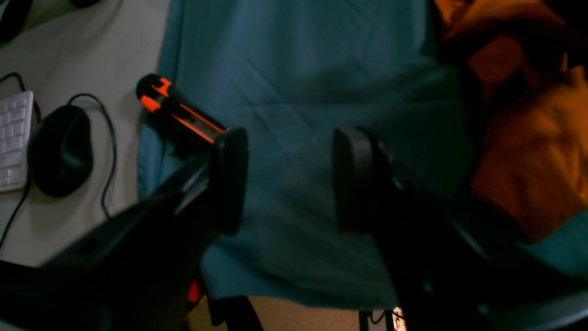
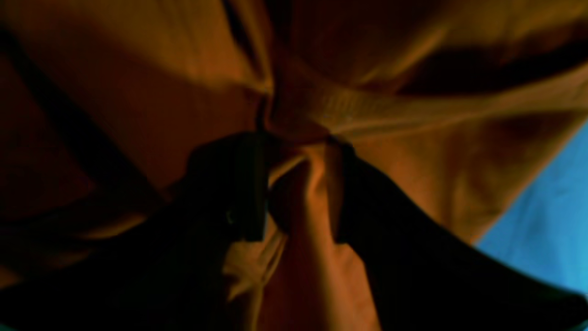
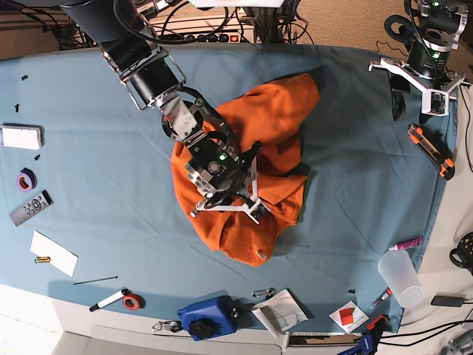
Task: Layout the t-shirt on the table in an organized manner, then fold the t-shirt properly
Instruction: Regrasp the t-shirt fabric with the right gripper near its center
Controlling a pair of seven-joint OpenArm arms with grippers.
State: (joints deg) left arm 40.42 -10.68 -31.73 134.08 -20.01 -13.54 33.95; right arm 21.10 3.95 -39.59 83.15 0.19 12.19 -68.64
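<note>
Right fingers (image 2: 342,193) are part open over the t-shirt (image 3: 244,177); left fingers (image 1: 229,179) spread over the teal table (image 3: 355,148).

T-shirt (image 3: 277,122): plain bright orange, no print; darker rust tones in the folds, and a ribbed band of the same orange at the right wrist camera. Table (image 3: 96,126) cloth: plain teal-blue, with a white edge at the bottom. Right gripper (image 2: 296,188) and left gripper (image 1: 289,179): black. Utility knife (image 3: 431,150): black with orange stripes. Computer mouse (image 1: 59,151): black; keyboard (image 1: 15,140): white. Tape roll (image 3: 26,179): purple. Remote (image 3: 31,208): grey. Cup (image 3: 400,277): translucent white. Box (image 3: 205,317) at the front edge: blue.
</note>
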